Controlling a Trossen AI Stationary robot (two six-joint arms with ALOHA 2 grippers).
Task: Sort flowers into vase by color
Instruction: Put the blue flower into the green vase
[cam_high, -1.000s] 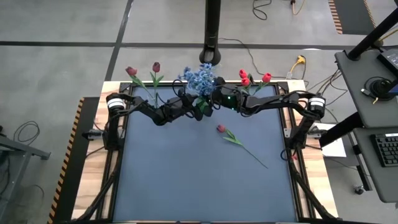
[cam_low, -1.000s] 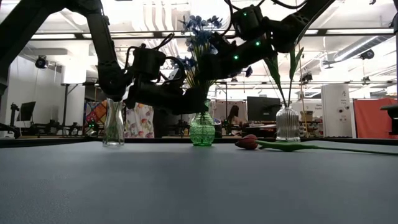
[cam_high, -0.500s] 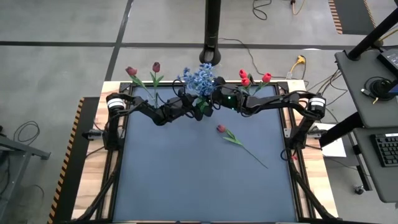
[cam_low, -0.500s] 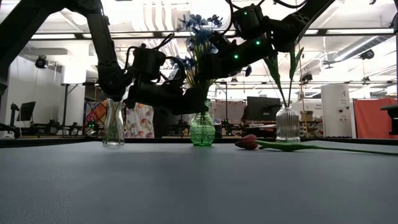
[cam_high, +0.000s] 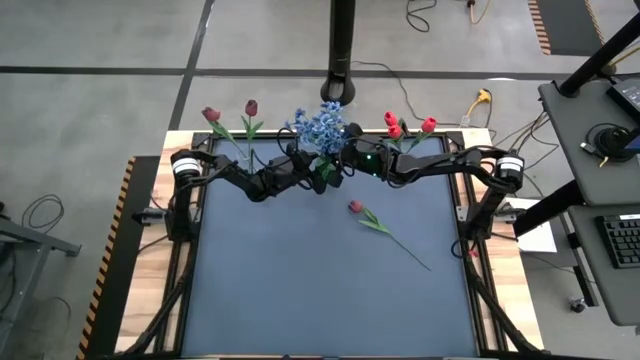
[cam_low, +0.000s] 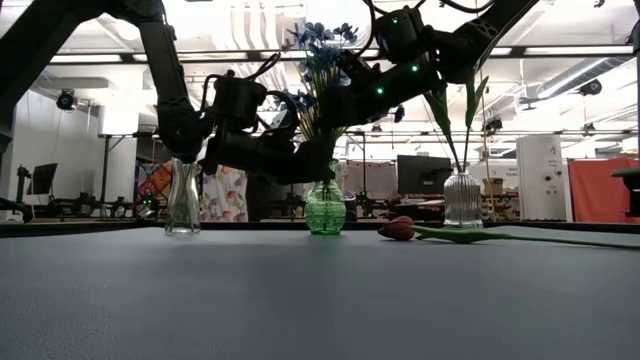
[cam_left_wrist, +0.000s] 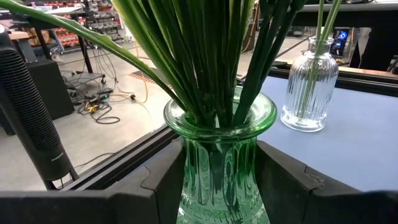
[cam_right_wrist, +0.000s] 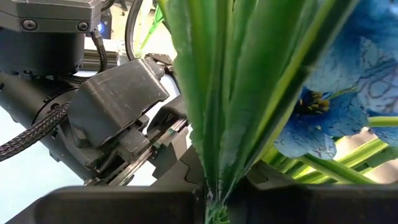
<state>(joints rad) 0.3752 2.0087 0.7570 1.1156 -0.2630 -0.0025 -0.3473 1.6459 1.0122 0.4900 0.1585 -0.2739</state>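
The left gripper (cam_left_wrist: 217, 186) is gripping the green vase (cam_left_wrist: 219, 155) at the back middle of the table (cam_high: 300, 280), fingers (cam_left_wrist: 283, 180) pressing each side. The right gripper (cam_right_wrist: 211, 202) is pinching the blue flowers' (cam_high: 320, 125) stems just above it. One red tulip (cam_high: 356, 207) is lying on the table. The vase's base is getting cut off in the left wrist view.

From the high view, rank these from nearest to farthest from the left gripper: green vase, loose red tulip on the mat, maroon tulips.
Left gripper brackets the vase.
1. Green vase, between its fingers, back centre.
2. Loose red tulip, on the mat toward the right.
3. Maroon tulips, back left corner.
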